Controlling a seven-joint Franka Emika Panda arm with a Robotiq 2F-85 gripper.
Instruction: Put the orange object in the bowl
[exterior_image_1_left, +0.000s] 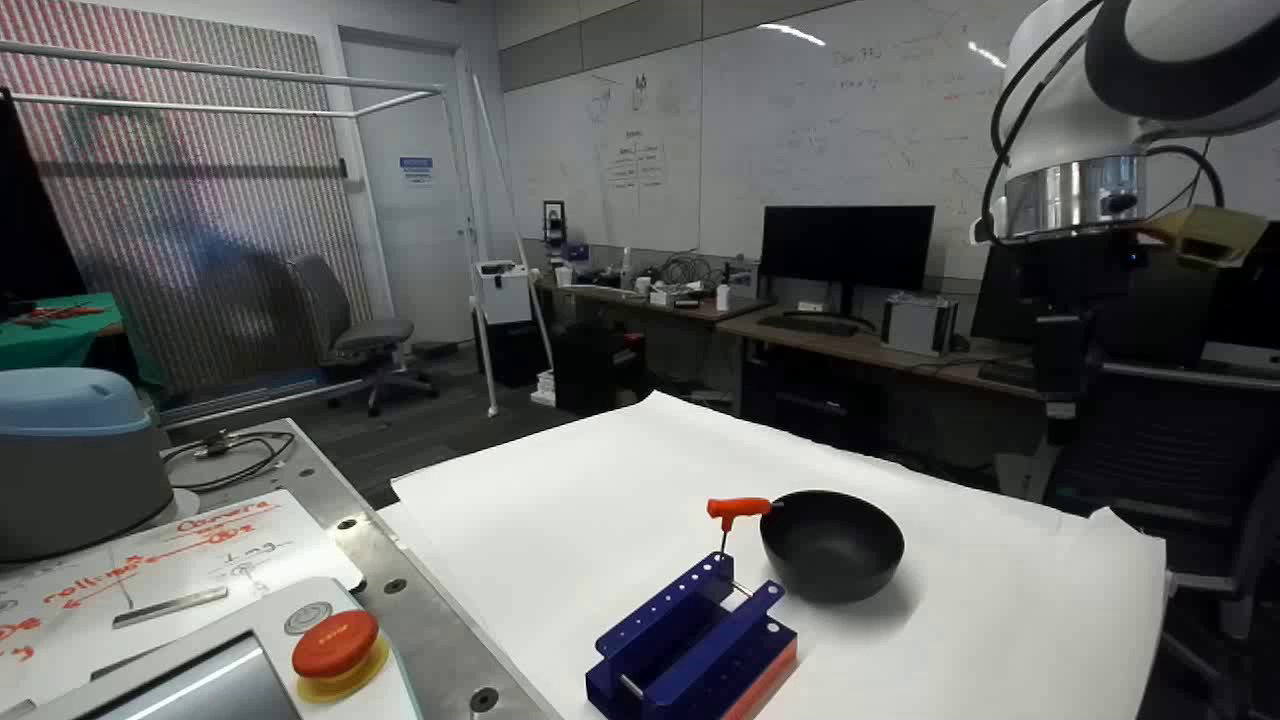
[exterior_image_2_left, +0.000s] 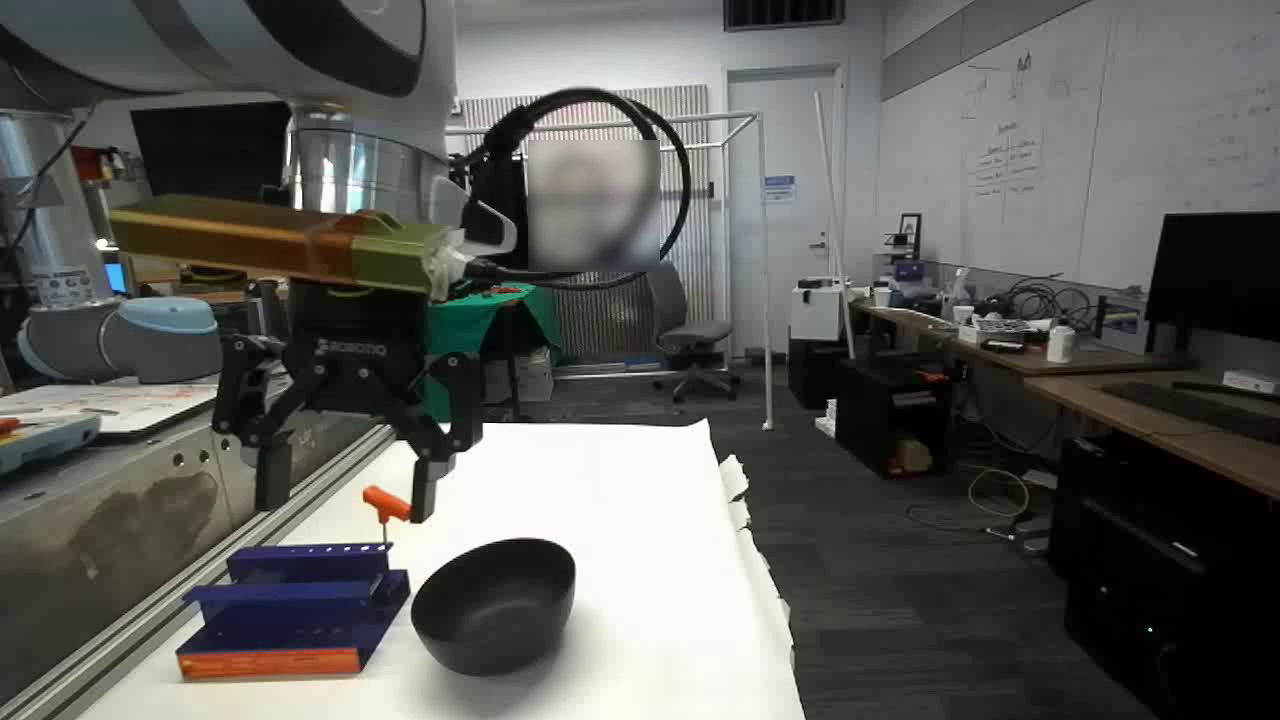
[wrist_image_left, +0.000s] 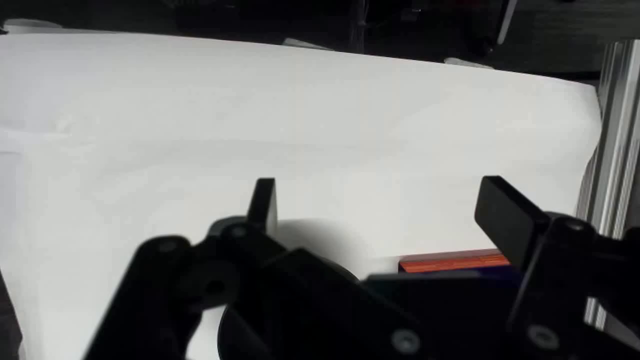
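Observation:
The orange object (exterior_image_1_left: 738, 507) is a small T-handled tool with a thin dark shaft. In both exterior views it stands upright in a hole at the end of the blue rack (exterior_image_1_left: 720, 650); its handle (exterior_image_2_left: 384, 502) is on top. The black bowl (exterior_image_1_left: 832, 548) sits on the white sheet beside the rack, and nothing shows inside it in an exterior view (exterior_image_2_left: 495, 612). My gripper (exterior_image_2_left: 348, 490) is open and empty, above the rack area. In the wrist view the gripper (wrist_image_left: 382, 210) has fingers wide apart and hides most of the bowl and rack; the orange object does not show there.
The blue rack (exterior_image_2_left: 300, 600) has an orange strip on its lower side. The white sheet (exterior_image_1_left: 560, 500) covers the table, with a metal rail (wrist_image_left: 612, 140) along one edge. A red stop button (exterior_image_1_left: 335, 643) and a controller stand by the table. Desks with monitors stand behind.

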